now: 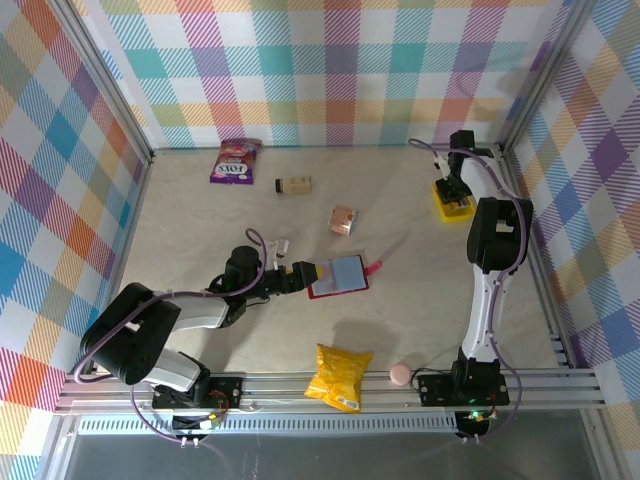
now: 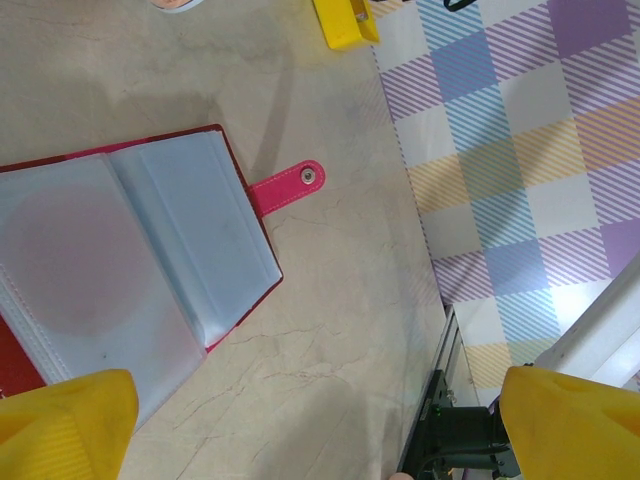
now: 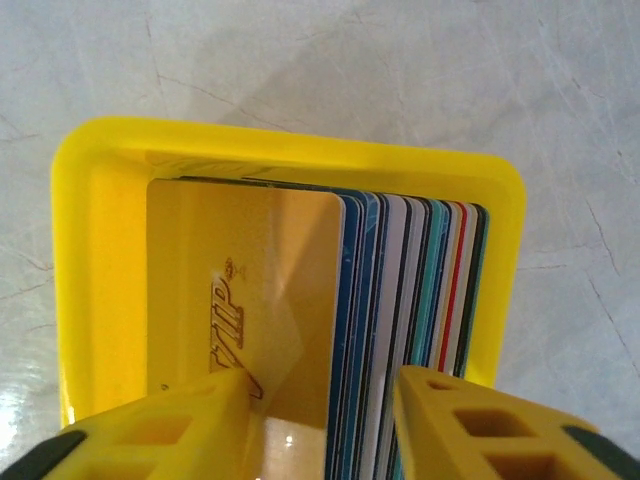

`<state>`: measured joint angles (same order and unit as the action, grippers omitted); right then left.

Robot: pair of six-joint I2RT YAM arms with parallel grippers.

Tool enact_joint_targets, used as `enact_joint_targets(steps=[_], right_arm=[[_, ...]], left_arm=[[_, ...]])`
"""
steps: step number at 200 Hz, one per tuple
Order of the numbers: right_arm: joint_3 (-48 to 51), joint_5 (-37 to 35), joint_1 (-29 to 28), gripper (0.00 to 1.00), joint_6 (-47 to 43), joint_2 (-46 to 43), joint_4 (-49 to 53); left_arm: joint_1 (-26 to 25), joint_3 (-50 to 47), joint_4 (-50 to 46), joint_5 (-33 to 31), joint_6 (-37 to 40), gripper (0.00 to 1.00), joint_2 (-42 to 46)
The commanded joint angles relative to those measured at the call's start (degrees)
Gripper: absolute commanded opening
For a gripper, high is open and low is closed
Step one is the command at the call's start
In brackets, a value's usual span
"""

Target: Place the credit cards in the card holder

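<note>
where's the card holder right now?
Top view: the card holder lies open at table centre, just ahead of the left gripper, nearer than the small tan box.

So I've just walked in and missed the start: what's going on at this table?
The right gripper is down in the yellow tray at the far right of the table, its fingers straddling part of the stack of credit cards standing on edge there; whether it has them clamped is unclear. The left gripper hovers open at the edge of the red card holder, which lies unfolded mid-table with no card visible in its clear pockets.
</note>
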<state>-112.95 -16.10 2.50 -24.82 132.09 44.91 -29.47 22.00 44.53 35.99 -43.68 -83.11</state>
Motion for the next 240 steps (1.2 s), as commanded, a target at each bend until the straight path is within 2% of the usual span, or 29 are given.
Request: enact_joint_targets(steps=[1, 68, 106, 147, 163, 196, 240], right_arm=[[-0.33, -1.69, -0.26, 0.37, -0.65, -0.24, -1.53], [1.26, -3.06, -0.3, 0.19, -1.19, -2.36, -4.88], [1.19, -2.83, -0.26, 0.15, -1.33, -3.36, -4.97], [1.04, -0.95, -0.38, 0.05, -1.02, -4.29, -4.03], [0.4, 2.0, -0.39, 0.0, -0.01, -4.23, -2.24], [0.26, 11.79, -0.32, 0.0, 2.74, -5.15, 1.25], [0.57, 20.33, -0.37, 0.0, 6.55, -6.07, 4.55]], left_arm=[[0.56, 1.4, 0.16, 0.57, 1.15, 0.93, -0.82], [0.56, 1.57, 0.44, 0.75, 1.33, 0.92, -1.75], [0.56, 1.73, 0.55, 0.88, 1.33, 0.92, -2.22], [0.56, 1.73, 0.66, 1.12, 1.06, 0.92, -2.41], [0.49, 1.73, 0.82, 0.99, 1.11, 0.91, -2.32], [0.47, 1.73, 0.82, 1.09, 1.05, 0.91, -2.41], [0.47, 1.58, 0.75, 1.01, 1.05, 0.91, -1.84]])
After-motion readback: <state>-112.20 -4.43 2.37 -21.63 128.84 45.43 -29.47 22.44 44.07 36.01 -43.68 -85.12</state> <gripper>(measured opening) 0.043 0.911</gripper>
